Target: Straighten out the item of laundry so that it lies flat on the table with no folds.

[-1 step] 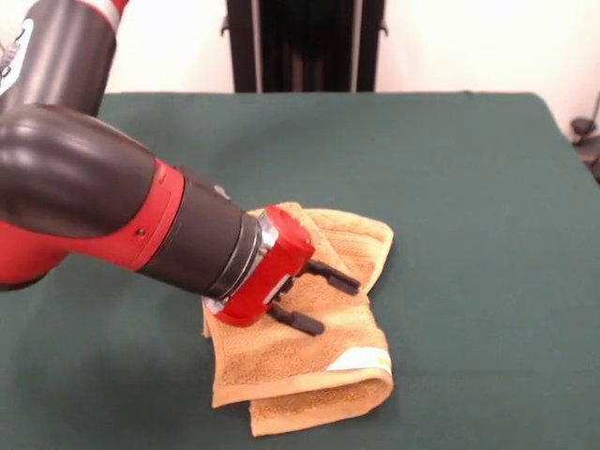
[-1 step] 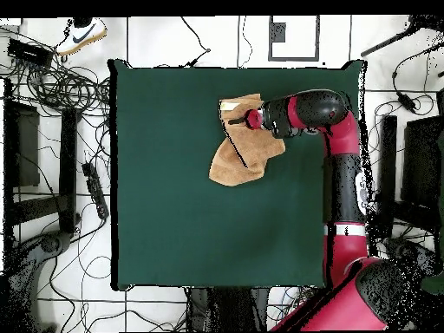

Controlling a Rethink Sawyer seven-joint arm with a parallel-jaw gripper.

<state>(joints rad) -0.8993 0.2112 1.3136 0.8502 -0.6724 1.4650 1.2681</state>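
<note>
Reaching over the folded towel [image 1: 309, 361], the gripper [image 1: 323, 300] hangs just above its middle with fingers spread and nothing between them. The towel lies doubled on the table [image 1: 469, 187]. I judge unfolding is just beginning; next it must pinch the top layer's edge. The arm [image 1: 112, 206] slants low over the towel.

Bright even light, perhaps from overhead, soft shadow beneath the arm [image 1: 112, 202], no glare, front view sharp
</note>
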